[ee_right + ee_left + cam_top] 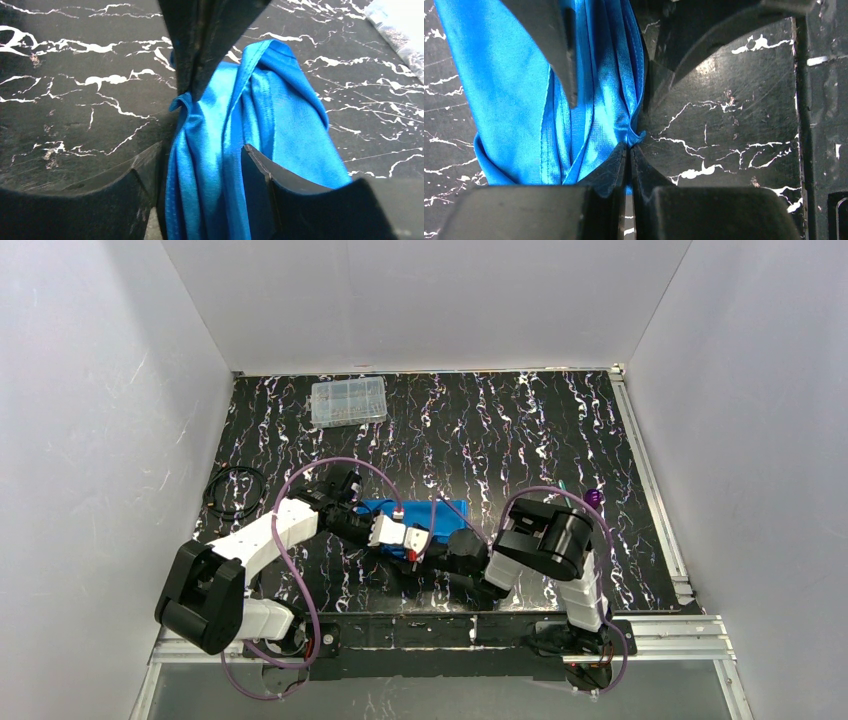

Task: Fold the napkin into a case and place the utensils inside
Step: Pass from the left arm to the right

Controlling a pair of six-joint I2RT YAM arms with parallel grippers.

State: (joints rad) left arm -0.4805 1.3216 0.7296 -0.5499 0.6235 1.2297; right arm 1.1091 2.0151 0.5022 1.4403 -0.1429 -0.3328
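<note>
Two grippers are seen crowded together at the near edge of the napkin (425, 512), which is laid on the table (520, 430) just ahead of the arm bases, roughly mid-width. It's bunched into lengthwise folds, so a strip is formed with its long axis pointed left to right in the top view. The left gripper (629, 150) is clenched tight on a gathered bit of the cloth's edge. The right gripper (202, 155) is spread apart, with the folds straddled between its fingers (257, 175) and not really squeezed. Room-wise: the clear box (348, 401) is parked well apart by the far wall, a black cable coil (235, 492) is left near the left wall, and a metal rail (650, 480) is run along the right edge
</note>
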